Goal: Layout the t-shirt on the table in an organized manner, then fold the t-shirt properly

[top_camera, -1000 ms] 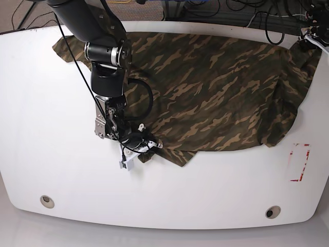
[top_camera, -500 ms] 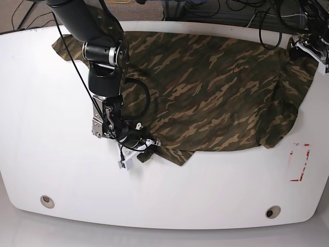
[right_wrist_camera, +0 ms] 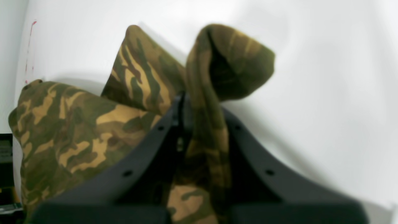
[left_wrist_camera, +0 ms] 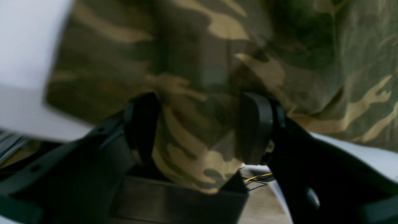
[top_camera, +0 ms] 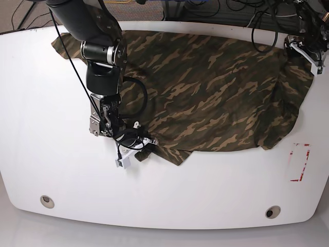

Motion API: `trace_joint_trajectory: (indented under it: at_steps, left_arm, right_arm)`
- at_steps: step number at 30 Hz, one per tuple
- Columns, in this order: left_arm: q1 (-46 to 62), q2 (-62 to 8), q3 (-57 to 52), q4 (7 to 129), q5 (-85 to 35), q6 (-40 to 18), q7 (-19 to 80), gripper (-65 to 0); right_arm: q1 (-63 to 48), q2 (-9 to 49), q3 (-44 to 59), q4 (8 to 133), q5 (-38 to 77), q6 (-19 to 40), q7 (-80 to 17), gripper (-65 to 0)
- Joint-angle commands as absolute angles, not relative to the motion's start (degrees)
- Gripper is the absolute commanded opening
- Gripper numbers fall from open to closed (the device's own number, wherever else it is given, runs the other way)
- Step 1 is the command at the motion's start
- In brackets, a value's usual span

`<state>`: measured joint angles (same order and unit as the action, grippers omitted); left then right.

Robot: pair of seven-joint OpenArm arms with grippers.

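The camouflage t-shirt (top_camera: 216, 98) lies spread across the far half of the white table (top_camera: 51, 154). Its near hem corner is bunched up at my right gripper (top_camera: 140, 147). In the right wrist view that gripper (right_wrist_camera: 202, 105) is shut on a raised fold of the t-shirt (right_wrist_camera: 77, 124), and a loop of cloth sticks up past the fingertips. My left gripper (top_camera: 304, 49) is at the shirt's far right corner. In the left wrist view it (left_wrist_camera: 199, 124) stands open, its black pads (left_wrist_camera: 256, 124) wide apart with the t-shirt (left_wrist_camera: 217, 46) lying between them.
Two grommet holes (top_camera: 47, 200) (top_camera: 272, 212) sit near the table's front edge. A red-and-white tape mark (top_camera: 299, 162) is at the front right. Cables (top_camera: 231, 10) run behind the far edge. The right arm's body (top_camera: 103, 67) stands over the shirt's left part.
My right gripper has pulled the pinched hem corner a little to the left. The left gripper has come in leftward over the shirt's far right corner.
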<state>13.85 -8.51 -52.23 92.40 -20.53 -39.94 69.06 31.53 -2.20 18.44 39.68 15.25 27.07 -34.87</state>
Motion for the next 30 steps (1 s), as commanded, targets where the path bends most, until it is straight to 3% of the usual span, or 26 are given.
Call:
trace_joint_trajectory:
  at_steps: [1, 10, 19, 30]
  left_arm:
    - [13.7, -9.3, -52.4, 92.0, -19.9, -40.0, 68.9, -26.8]
    - [12.4, -9.3, -52.3, 89.1, -14.4, -40.0, 68.7, -29.2]
    - [12.1, -9.4, -52.3, 89.1, -14.3, -40.0, 68.7, -63.6]
    - [10.5, -10.3, -52.2, 92.0, -14.4, -40.0, 68.7, -64.4]
  right_arm:
    - [33.3, -2.1, 18.5, 40.7, 15.3, 27.2, -34.5, -63.6]
    - [33.3, -2.0, 18.5, 40.7, 15.3, 27.2, -34.5, -63.6]
    - [33.3, -2.0, 18.5, 40.7, 15.3, 27.2, -34.5, -63.6]
    - [33.3, -2.0, 18.5, 42.5, 15.4, 27.2, -34.6, -63.6]
